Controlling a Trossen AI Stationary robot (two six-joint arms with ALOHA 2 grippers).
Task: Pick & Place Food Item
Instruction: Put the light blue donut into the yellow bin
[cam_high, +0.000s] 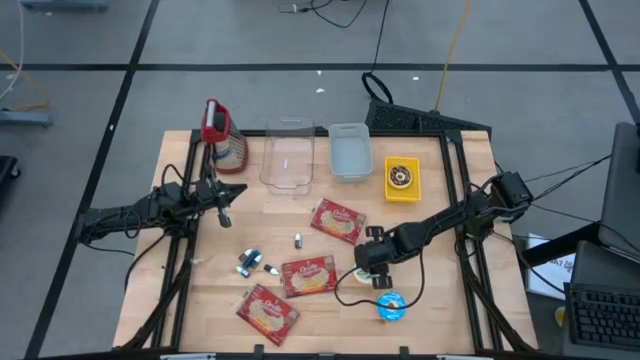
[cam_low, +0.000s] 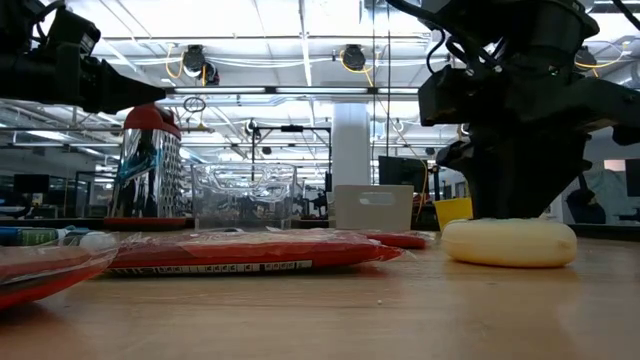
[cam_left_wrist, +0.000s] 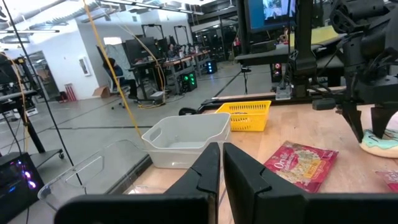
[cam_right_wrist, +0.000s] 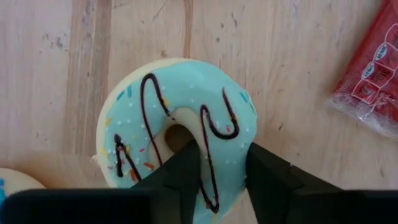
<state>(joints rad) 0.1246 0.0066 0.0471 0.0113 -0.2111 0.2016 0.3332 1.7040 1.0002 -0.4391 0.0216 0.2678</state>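
A doughnut with light blue icing and dark squiggles (cam_right_wrist: 180, 106) lies flat on the wooden table (cam_high: 440, 300), right of centre; it also shows in the low view (cam_low: 510, 243). My right gripper (cam_right_wrist: 224, 163) slants down onto it, with its fingers closing on one side of the ring. In the high view the right gripper (cam_high: 368, 268) covers most of the doughnut. My left gripper (cam_left_wrist: 221, 158) is shut on nothing. It hangs level over the table's left part (cam_high: 226, 206), far from the doughnut. My right gripper is closing on the doughnut's ring at the side nearest the gripper (cam_right_wrist: 217, 146). One finger (cam_right_wrist: 183, 165) stands in the hole and the other (cam_right_wrist: 264, 171) against the outer rim. The fingers come steeply from above. The doughnut lies flat on the table.
A second blue-iced doughnut (cam_high: 390, 307) lies near the front edge. Three red snack packets (cam_high: 338, 221) (cam_high: 307, 276) (cam_high: 268, 311) lie around the centre. At the back stand a grater (cam_high: 220, 135), a clear tub (cam_high: 288, 155), a grey bin (cam_high: 349, 150) and a yellow basket (cam_high: 403, 178).
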